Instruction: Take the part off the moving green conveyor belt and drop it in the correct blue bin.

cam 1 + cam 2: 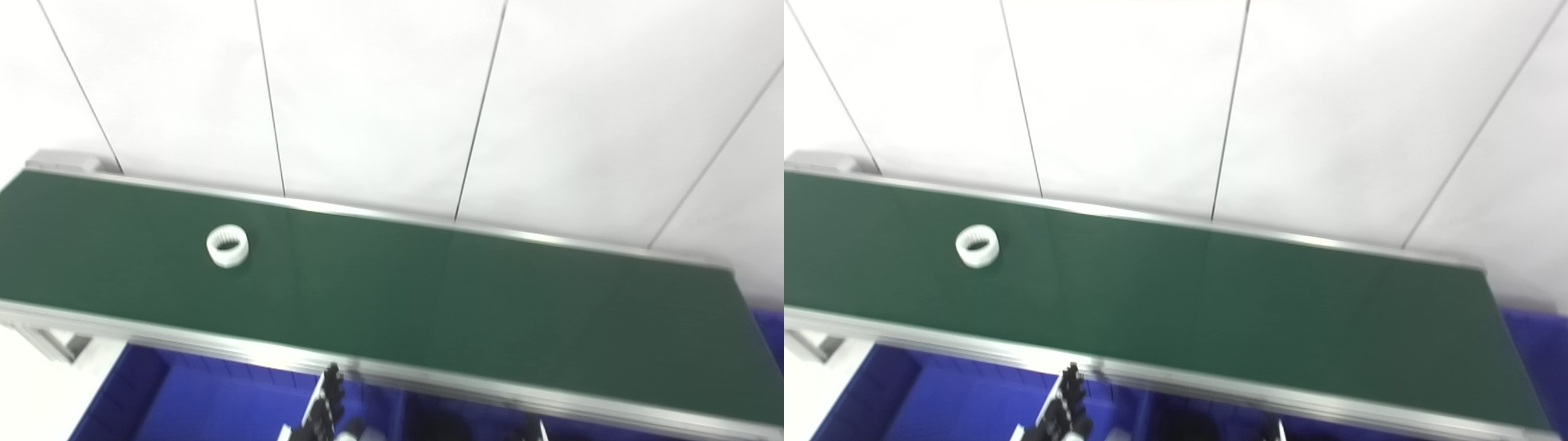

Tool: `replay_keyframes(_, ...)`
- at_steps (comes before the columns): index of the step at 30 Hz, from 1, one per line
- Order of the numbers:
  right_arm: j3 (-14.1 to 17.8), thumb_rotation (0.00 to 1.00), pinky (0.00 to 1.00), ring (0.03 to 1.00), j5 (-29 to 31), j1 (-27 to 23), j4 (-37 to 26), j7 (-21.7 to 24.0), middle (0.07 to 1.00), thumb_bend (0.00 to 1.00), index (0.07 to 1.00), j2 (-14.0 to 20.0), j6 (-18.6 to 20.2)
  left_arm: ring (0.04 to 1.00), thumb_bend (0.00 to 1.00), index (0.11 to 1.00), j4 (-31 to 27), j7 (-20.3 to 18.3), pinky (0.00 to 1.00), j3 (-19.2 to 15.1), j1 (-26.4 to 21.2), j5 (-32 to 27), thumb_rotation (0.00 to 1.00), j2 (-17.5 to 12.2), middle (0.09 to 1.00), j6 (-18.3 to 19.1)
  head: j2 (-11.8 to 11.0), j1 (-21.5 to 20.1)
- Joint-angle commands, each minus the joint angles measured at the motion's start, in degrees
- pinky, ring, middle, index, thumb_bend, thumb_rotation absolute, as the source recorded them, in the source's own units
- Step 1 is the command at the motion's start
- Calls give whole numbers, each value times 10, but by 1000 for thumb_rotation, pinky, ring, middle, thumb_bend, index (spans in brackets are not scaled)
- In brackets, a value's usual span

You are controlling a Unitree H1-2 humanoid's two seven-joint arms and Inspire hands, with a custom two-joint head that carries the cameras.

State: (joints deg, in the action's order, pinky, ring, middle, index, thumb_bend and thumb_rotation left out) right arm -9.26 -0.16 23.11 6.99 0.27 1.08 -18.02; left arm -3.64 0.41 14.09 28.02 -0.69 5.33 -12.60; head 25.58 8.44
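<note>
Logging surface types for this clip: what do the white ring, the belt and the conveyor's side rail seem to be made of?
White ring: probably moulded plastic, matte, with fine ribs inside its bore. Belt: dark green, smooth, faintly sheened, likely rubber or PVC. Side rail: silvery metal, probably aluminium, with bright streaks along its edge. Blur hides finer texture.

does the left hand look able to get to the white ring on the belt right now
Probably yes. The left hand sits low over the blue bin, below the belt's near rail, and nothing stands on the green belt between it and the white ring.
</note>
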Motion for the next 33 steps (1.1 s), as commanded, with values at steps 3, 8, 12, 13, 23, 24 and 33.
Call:
replay_keyframes(3, 10, 996, 845, 952, 10, -12, 8, 13, 1000, 746, 1000, 4, -39, 977, 586, 1000, 27, 16, 1000, 16, -17, 24, 597, 45, 1000, -40, -22, 17)
replay_keyframes(8, 18, 999, 832, 940, 6, -20, 23, 14, 1000, 753, 1000, 3, -38, 963, 613, 1000, 46, 23, 980, 17, -25, 26, 605, 49, 1000, -50, -39, 26)
replay_keyframes(12, 24, 994, 843, 950, 18, -30, 43, 25, 1000, 746, 1000, 8, -49, 961, 579, 1000, 71, 25, 974, 18, -37, 30, 560, 51, 1000, -71, -48, 43)
replay_keyframes(13, 25, 989, 845, 953, 21, -32, 45, 26, 1000, 744, 1000, 7, -50, 958, 575, 1000, 76, 27, 967, 18, -41, 36, 548, 50, 1000, -80, -47, 43)
replay_keyframes(23, 20, 987, 815, 936, 6, -37, 38, 24, 1000, 742, 1000, -6, -44, 879, 730, 969, 41, 28, 847, 16, -51, 78, 339, 20, 895, -142, -11, 22)
replay_keyframes(24, 19, 986, 814, 937, 6, -37, 37, 24, 1000, 731, 1000, -8, -44, 836, 762, 917, 27, 28, 769, 15, -52, 86, 332, 14, 858, -143, -11, 22)
replay_keyframes(33, 4, 988, 898, 962, 0, -34, 4, 27, 1000, 701, 1000, -23, -28, 711, 992, 682, -147, -1, 623, -38, -121, 185, 213, -55, 713, -70, 46, 6)
